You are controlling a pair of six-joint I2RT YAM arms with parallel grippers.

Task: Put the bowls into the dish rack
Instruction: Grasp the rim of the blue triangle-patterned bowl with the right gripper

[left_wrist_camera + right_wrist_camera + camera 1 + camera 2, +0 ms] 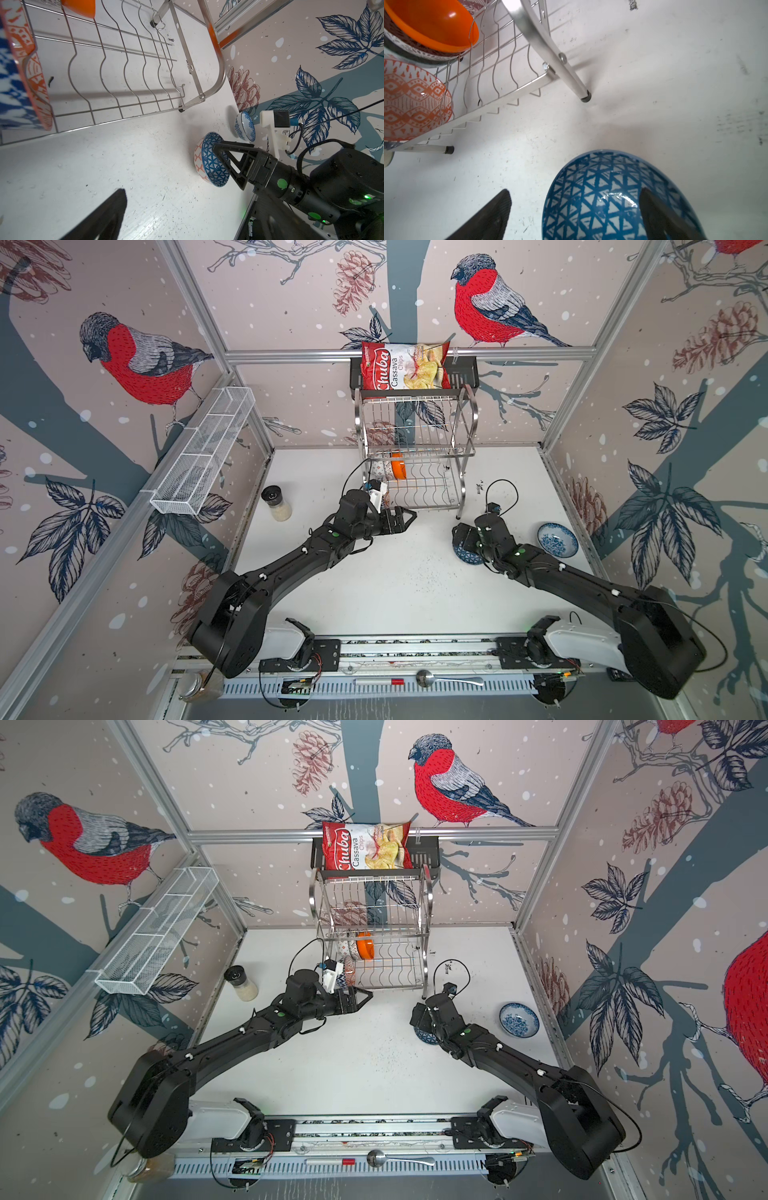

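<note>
The dish rack (pixel 415 448) (pixel 374 919) stands at the back of the table. Its lower shelf holds the orange bowl (pixel 398 466) (pixel 431 25), a red-orange patterned bowl (pixel 411 99) (pixel 31 62) and others behind them. The dark-blue triangle bowl (pixel 465 553) (pixel 602 197) sits upright on the table. My right gripper (pixel 459 537) (pixel 575 192) is open and straddles its rim, one finger inside and one outside with a gap. A blue-floral bowl (pixel 557 540) (pixel 244 126) lies further right. My left gripper (pixel 409 517) (pixel 365 996) is open and empty at the rack's front edge.
A glass shaker jar (pixel 276 504) stands left of the rack. A white mesh basket (pixel 199 452) hangs on the left wall. A chips bag (pixel 405 364) sits on the black shelf above the rack. A spoon (pixel 428 678) lies on the front rail.
</note>
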